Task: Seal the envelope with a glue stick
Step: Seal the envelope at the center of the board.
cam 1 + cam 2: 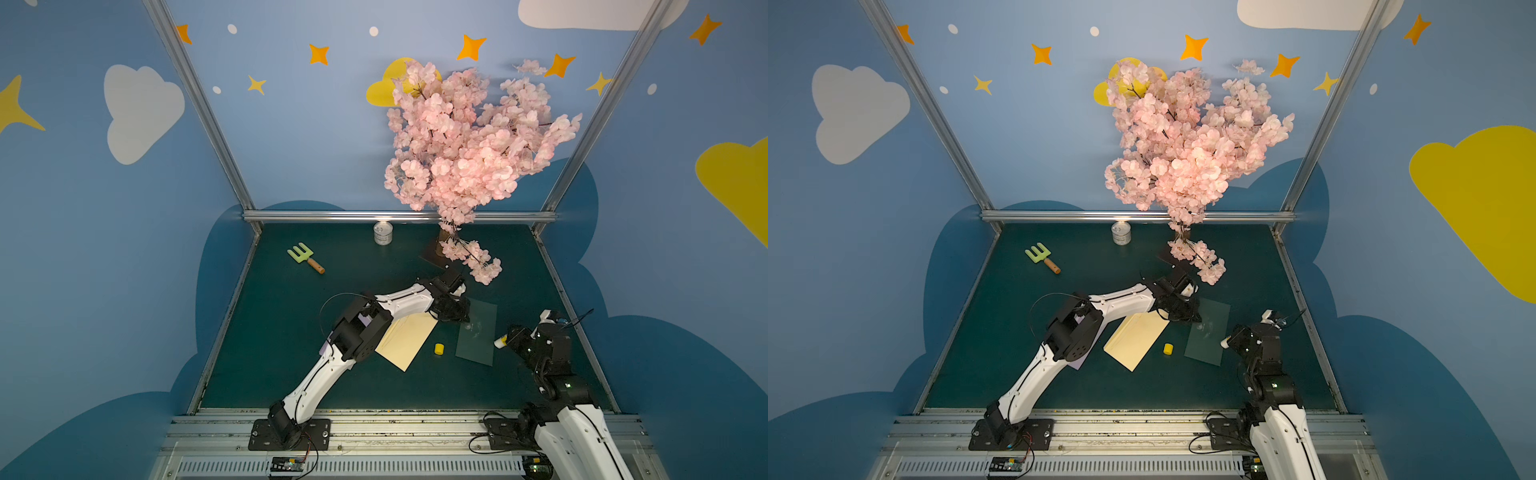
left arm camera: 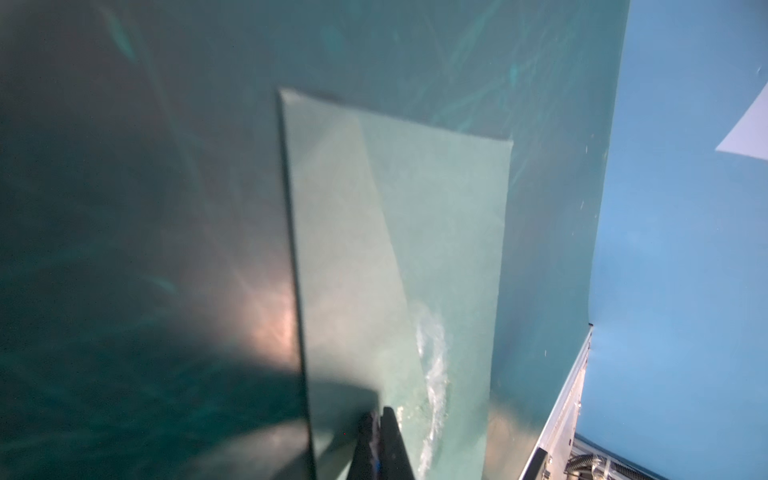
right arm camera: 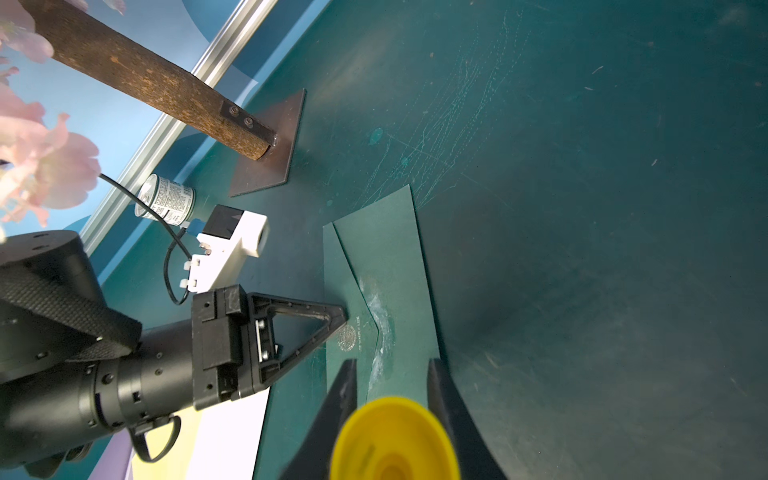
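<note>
The dark green envelope (image 1: 478, 340) (image 1: 1208, 345) lies flat on the green table, its flap folded down with white glue smears (image 3: 380, 328) along the flap's edge. My left gripper (image 1: 462, 318) (image 1: 1196, 319) (image 2: 380, 415) is shut, holding nothing, and its tip (image 3: 343, 318) touches the envelope's folded flap. My right gripper (image 1: 508, 338) (image 1: 1229, 340) (image 3: 392, 368) hovers off the envelope's near right corner, shut on the yellow glue stick (image 3: 395, 440), whose whitish tip (image 1: 500, 342) (image 1: 1224, 342) points at the envelope. The yellow cap (image 1: 439, 348) (image 1: 1168, 349) lies on the table left of the envelope.
A cream envelope (image 1: 409, 340) and a lilac sheet (image 1: 1077, 363) lie under my left arm. An artificial cherry tree (image 1: 465, 137) on a metal base plate (image 3: 270, 149) stands at the back, beside a tin can (image 1: 382, 233). A green toy rake (image 1: 305, 257) lies back left.
</note>
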Available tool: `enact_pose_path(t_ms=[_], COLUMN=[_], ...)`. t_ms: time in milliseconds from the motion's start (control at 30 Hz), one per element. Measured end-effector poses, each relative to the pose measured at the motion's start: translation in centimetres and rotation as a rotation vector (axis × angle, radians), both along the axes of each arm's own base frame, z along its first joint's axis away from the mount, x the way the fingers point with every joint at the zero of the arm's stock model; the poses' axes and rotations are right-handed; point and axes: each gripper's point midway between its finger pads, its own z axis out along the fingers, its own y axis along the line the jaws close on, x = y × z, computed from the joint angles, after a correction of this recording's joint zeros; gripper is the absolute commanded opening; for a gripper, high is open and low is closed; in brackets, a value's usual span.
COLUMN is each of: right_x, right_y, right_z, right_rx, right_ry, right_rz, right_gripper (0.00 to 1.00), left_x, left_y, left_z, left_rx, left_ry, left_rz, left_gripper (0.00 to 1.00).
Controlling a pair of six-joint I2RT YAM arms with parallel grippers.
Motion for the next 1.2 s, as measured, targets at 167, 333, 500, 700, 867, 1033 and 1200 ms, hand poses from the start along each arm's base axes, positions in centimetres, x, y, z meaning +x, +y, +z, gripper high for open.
enact_pose_path(t_ms=[167, 333, 500, 700, 867, 1033, 1200], right_x=[0.0, 0.0, 0.0, 0.0, 0.0, 0.0, 0.0], right_y=[0.0, 0.0, 0.0, 0.0, 0.0, 0.0, 0.1], right_z=[0.1, 0.3, 0.4, 0.4, 0.4, 0.4, 0.4], right_rx=[0.0, 0.002, 0.002, 0.003, 0.003, 0.005, 0.01], right_ry=[-0.003, -0.014, -0.017, -0.019, -0.019, -0.019, -0.02], right_rz=[0.0, 0.0, 0.001, 0.0, 0.0, 0.002, 0.002], right_gripper=[0.0, 0.0, 0.0, 0.0, 0.0, 0.0, 0.0], left_x=[0.0, -0.3, -0.1, -0.1, -0.3, -1.1, -2.6], left_y=[0.0, -0.3, -1.2, -2.0, -2.1, -2.1, -2.2], left_z=[0.0, 0.2, 0.2, 0.2, 0.1, 0.1, 0.1], left_rx=[0.0, 0.011, 0.016, 0.008, 0.001, -0.007, -0.007], left_ry=[-0.008, -0.017, -0.025, -0.035, -0.043, -0.061, -0.058], left_rz=[-0.004, -0.006, -0.009, -0.017, -0.017, -0.017, -0.03], left_gripper=[0.02, 0.02, 0.02, 0.02, 0.02, 0.02, 0.02])
